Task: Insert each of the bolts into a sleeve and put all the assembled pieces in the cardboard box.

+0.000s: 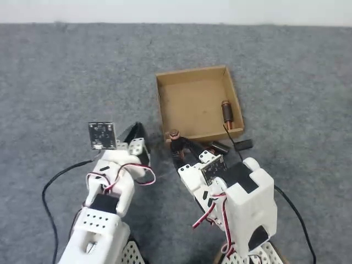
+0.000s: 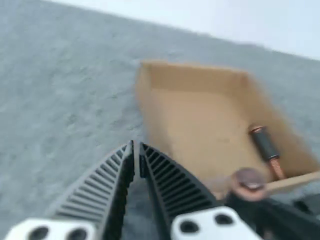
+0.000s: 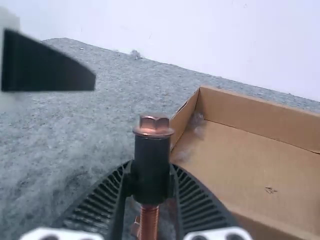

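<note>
The open cardboard box (image 1: 165,104) sits mid-table on grey carpet. One assembled piece (image 1: 226,112), a copper bolt in a black sleeve, lies inside by the box's right wall; it shows again in the left wrist view (image 2: 265,146). My right gripper (image 3: 150,175) is shut on another bolt-and-sleeve piece (image 3: 150,161) held upright, copper head on top. In the high view this gripper (image 1: 177,147) is just outside the box's front-left corner. My left gripper (image 1: 137,132) is shut and holds nothing, to the left of the box; its fingertips (image 2: 132,150) point toward the box (image 2: 150,100).
A loose black sleeve (image 1: 220,147) lies on the carpet just outside the box's front wall, with a small dark piece (image 1: 244,144) beside it. A thin black wire runs past them. A pale wall edges the carpet at the far side.
</note>
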You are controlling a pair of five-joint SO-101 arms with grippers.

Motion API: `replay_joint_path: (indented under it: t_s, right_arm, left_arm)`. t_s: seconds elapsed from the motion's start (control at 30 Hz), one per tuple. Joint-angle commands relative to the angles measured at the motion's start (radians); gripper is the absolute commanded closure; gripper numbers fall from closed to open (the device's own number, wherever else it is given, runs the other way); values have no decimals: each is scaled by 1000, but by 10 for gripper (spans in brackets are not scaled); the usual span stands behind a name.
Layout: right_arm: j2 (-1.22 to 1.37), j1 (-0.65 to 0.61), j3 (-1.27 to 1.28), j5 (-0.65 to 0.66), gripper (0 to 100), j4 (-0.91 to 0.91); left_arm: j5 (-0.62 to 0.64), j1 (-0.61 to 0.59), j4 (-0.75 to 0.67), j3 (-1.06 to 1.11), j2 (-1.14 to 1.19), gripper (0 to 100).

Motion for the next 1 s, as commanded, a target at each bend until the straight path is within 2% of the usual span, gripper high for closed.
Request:
replay_joint_path:
  t_s: [0.0, 0.17, 0.23, 0.47, 0.67, 0.77, 0.97]
  right_arm:
    - [-51, 19, -9, 20, 991, -22]
    - [-58, 47, -11, 15, 991, -31]
    - [-59, 58, -12, 17, 991, -33]
    - [-77, 165, -71, 18, 991, -90]
    - [-298, 173, -38, 20, 991, -74]
    - [-455, 193, -44, 20, 991, 87]
    - [-788, 271, -163, 12, 991, 633]
  left_arm:
    - [-9, -69, 114, -81, -17, 990]
    - [-77, -118, 270, -79, -17, 989]
    - [-115, -118, 276, -79, -17, 989]
    - [-120, -150, 287, -35, -15, 989]
    - [-120, -127, 282, -19, -15, 989]
    - [-120, -127, 282, -19, -15, 989]
    - [-120, -127, 282, -19, -15, 989]
